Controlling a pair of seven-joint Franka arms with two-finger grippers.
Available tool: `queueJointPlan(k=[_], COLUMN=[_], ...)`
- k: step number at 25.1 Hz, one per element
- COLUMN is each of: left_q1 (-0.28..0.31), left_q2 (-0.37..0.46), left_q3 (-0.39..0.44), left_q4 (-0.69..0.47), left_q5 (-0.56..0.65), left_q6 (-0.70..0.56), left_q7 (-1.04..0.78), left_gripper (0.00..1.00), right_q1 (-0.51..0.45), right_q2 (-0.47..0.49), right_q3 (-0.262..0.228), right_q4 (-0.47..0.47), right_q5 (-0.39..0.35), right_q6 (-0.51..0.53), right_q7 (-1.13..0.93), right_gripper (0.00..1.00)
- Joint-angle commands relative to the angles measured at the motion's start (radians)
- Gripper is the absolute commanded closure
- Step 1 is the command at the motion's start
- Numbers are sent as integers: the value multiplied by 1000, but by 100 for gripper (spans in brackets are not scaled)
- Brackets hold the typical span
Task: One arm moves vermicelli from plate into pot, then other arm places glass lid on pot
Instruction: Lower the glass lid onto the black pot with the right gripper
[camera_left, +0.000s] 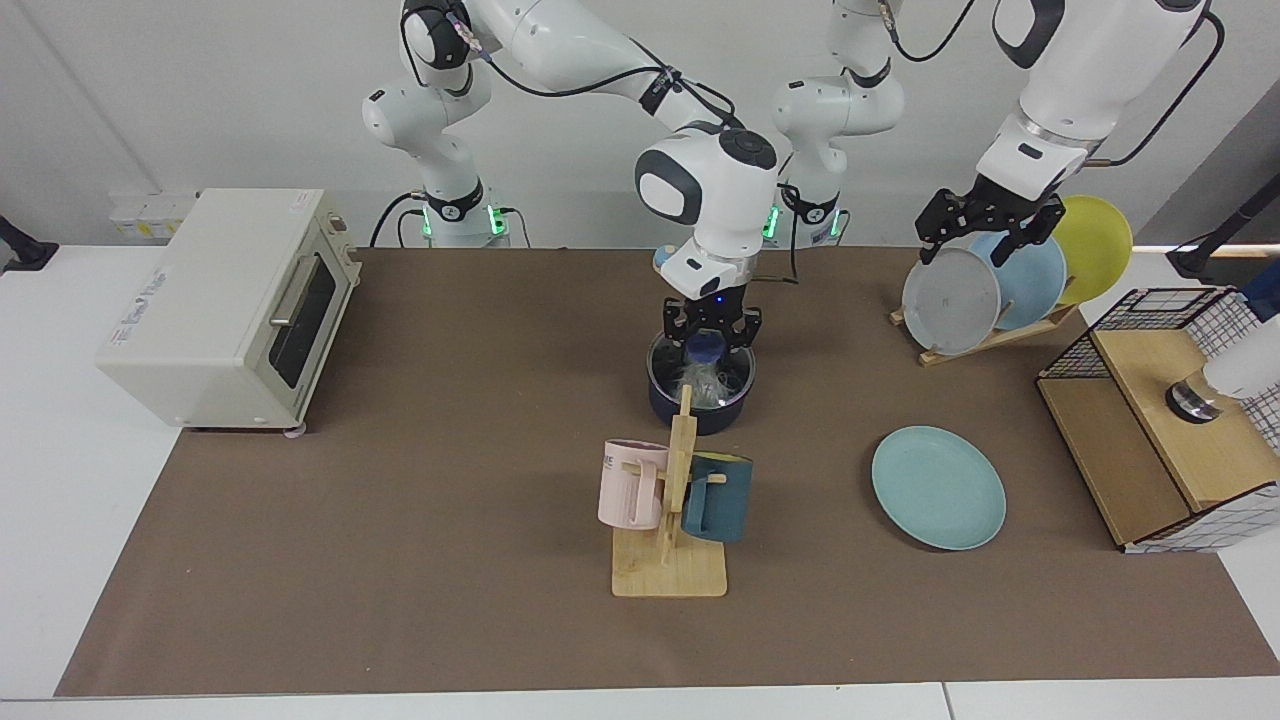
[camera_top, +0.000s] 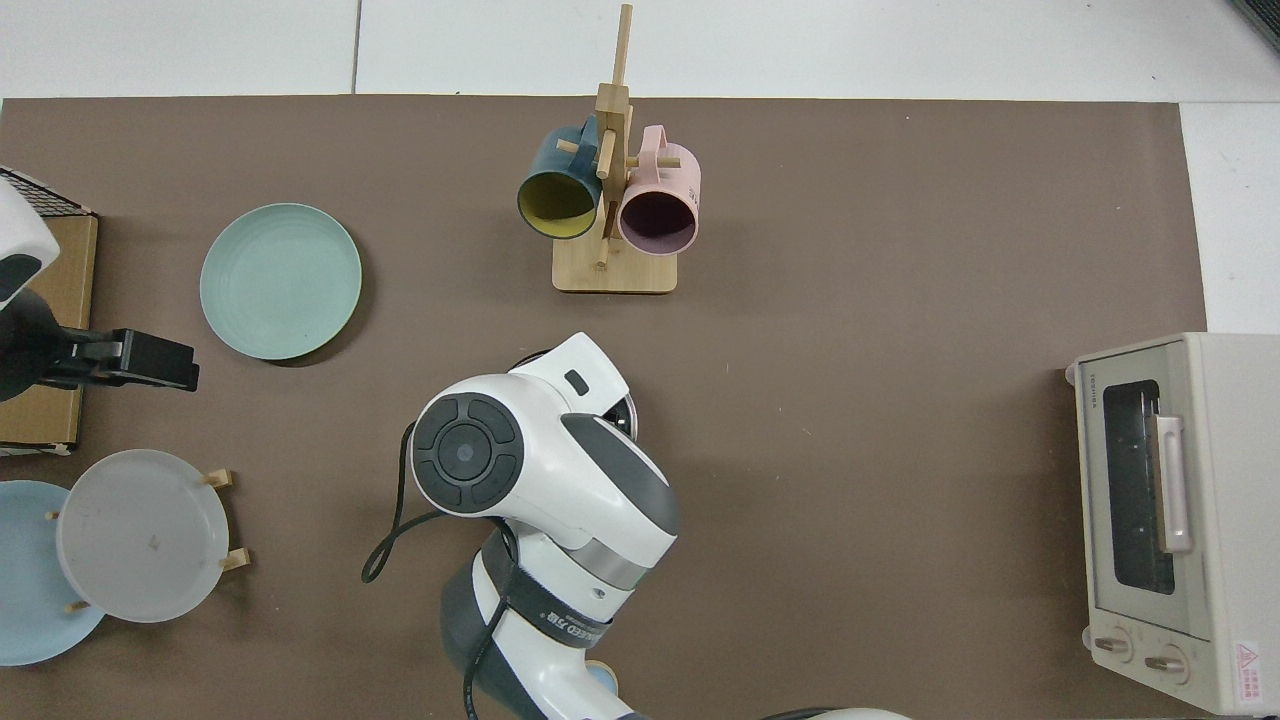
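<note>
The dark navy pot (camera_left: 722, 414) stands mid-table, behind the mug rack. The glass lid (camera_left: 730, 368) lies on its rim, and white vermicelli (camera_left: 703, 381) shows through the glass. My right gripper (camera_left: 708, 338) comes straight down and is shut on the lid's blue knob (camera_left: 706, 347). In the top view that arm's wrist (camera_top: 540, 460) hides the pot; only a sliver of the lid's rim (camera_top: 630, 415) shows. The teal-green plate (camera_left: 938, 487) (camera_top: 280, 280) lies bare. My left gripper (camera_left: 975, 238) (camera_top: 150, 360) hangs open and holds nothing, high over the dish rack.
A toaster oven (camera_left: 230, 310) sits at one end of the brown mat. A wooden mug rack (camera_left: 670, 560) with a pink and a teal mug stands in front of the pot. Upright grey, blue and yellow plates fill a dish rack (camera_left: 1055, 320). A wire basket (camera_left: 1160, 420) stands beyond the plate.
</note>
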Motion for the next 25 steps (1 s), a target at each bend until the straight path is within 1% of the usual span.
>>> queueJointPlan(k=[1,9,14,15,16,17,18,19,20,25], left_q1=[0,0,0,-1,-1,-1,-1,-1,0,0], left_q2=[14,14,15,14,14,14,14,14,14,14], left_q3=[2,2,2,2,2,2,2,2,2,2], left_q4=[25,26,25,25,25,25,25,25,25,25], left_q5=[-3,-3,-3,-3,-3,-3,-3,-3,-3,-3], left_q6=[-20,-20,-20,-20,-20,-20,-20,-20,-20,-20], left_q7=[-12,-12,-12,-12,-12,-12,-12,-12,-12,-12], left_gripper=[0,0,0,0,0,0,0,0,0,0], right_q1=[1,-5,-8,-8,-10,-13,-14,-14,-13,-19], right_q2=[-19,-16,-13,-13,-13,-13,-13,-13,-13,-22], right_q3=[-2,-2,-2,0,0,1,1,1,0,1], right_q4=[-40,-35,-34,-34,-32,-31,-31,-31,-31,-15], right_q5=[-26,-46,-46,-45,-43,-35,-29,-28,-28,-23], right_q6=[21,35,42,42,42,44,42,44,41,29], right_q7=[25,30,45,45,43,43,45,45,45,42], right_gripper=[100,100,100,96,82,58,27,3,0,0])
